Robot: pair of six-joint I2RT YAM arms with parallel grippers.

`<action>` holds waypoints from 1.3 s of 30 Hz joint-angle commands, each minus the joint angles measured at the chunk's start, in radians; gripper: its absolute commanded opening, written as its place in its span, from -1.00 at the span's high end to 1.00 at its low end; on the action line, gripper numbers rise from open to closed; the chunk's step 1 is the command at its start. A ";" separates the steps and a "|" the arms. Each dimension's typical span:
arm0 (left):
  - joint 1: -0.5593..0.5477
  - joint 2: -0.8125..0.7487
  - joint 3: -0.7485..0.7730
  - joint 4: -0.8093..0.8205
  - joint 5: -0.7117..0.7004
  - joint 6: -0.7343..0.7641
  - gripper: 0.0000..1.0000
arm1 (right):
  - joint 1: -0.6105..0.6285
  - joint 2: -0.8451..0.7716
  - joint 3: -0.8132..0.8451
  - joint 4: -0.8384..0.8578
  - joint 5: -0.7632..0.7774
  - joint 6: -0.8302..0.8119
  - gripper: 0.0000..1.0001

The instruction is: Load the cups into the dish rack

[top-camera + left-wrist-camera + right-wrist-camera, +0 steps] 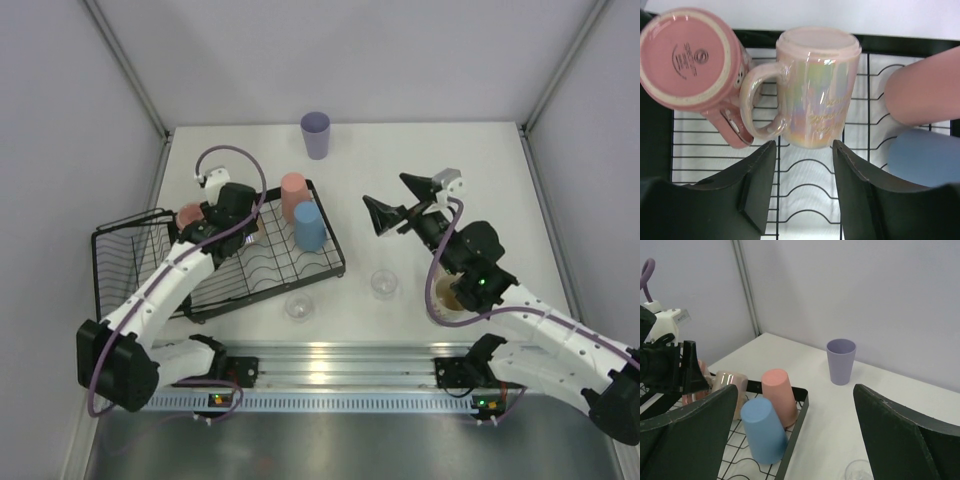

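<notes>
Cups: sitting rim-down in dish rack at nine o'clock, glazed pink mug and pearly cream mug probably handling heavy, slick, chippable; gripping across the body advised. Left gripper: hanging parted at six o'clock of cream mug, pinching nothing. Lavender tumbler: standing at twelve, likely light, stiff plastic. Right gripper: gaping wide, empty, at two.

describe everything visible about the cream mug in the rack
The cream mug looks like glossy ceramic with a pearly rainbow sheen and faint gold script on its side. It stands upside down on the wires of the dish rack. Its loop handle points toward the pink mug and seems to touch that mug's handle. The left gripper is open near the cream mug; whether they touch is unclear.
</notes>
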 commanded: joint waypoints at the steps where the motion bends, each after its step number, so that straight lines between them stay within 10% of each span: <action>1: 0.007 0.059 0.101 -0.014 -0.076 0.047 -0.11 | -0.002 0.030 0.088 -0.022 -0.006 0.021 -0.99; 8: 0.174 0.098 0.163 -0.048 0.146 0.082 -0.09 | -0.002 0.003 0.067 -0.023 -0.025 0.027 -0.99; 39: 0.207 0.216 0.040 -0.026 0.059 0.027 0.17 | -0.004 -0.050 0.030 -0.034 0.000 0.004 -0.99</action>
